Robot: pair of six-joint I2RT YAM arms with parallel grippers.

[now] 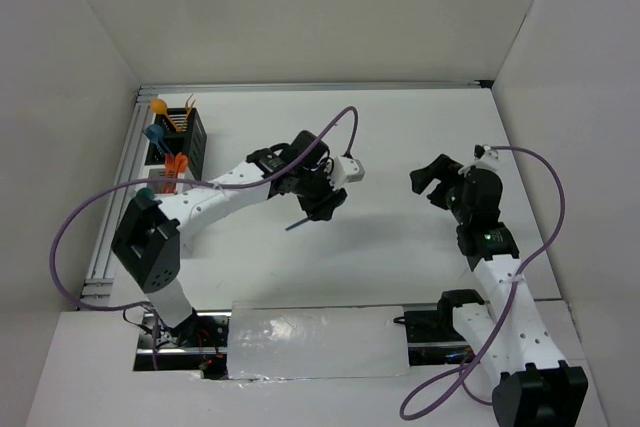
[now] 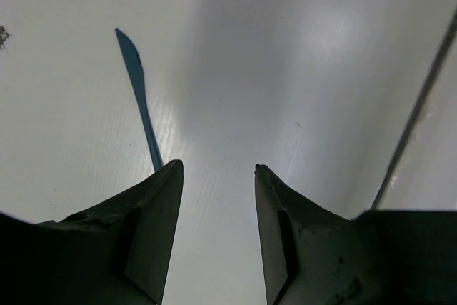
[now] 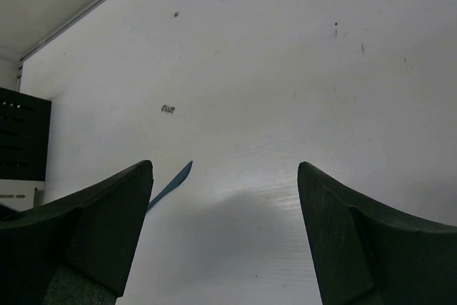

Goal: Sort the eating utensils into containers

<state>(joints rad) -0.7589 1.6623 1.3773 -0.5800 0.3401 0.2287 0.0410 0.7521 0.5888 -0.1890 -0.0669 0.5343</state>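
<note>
Robotics lab test cell, not a home or kitchen. White table [image 1: 420, 147] is boxed in by plain white panel walls [image 1: 300, 7] on 3 sides, w/ alu extrusion rails [image 1: 105, 237] along its left edge. Left arm [image 1: 220, 192] & right arm [image 1: 490, 247] are bolted at the near edge, w/ loose purple cables [image 1: 60, 232] and exposed wiring [image 1: 185, 337] at the bases. Containers [image 1: 185, 142] w/ plastic utensils [image 1: 158, 104] stand far left.

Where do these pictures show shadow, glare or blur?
Left wrist view: the thin blue plastic knife is sharp; a grey shadow band crosses the white table, glare beside it. Right wrist view: shadow lies between the right gripper's dark fingers. Top view: even light, glare on the crinkled shiny sheet.
</note>
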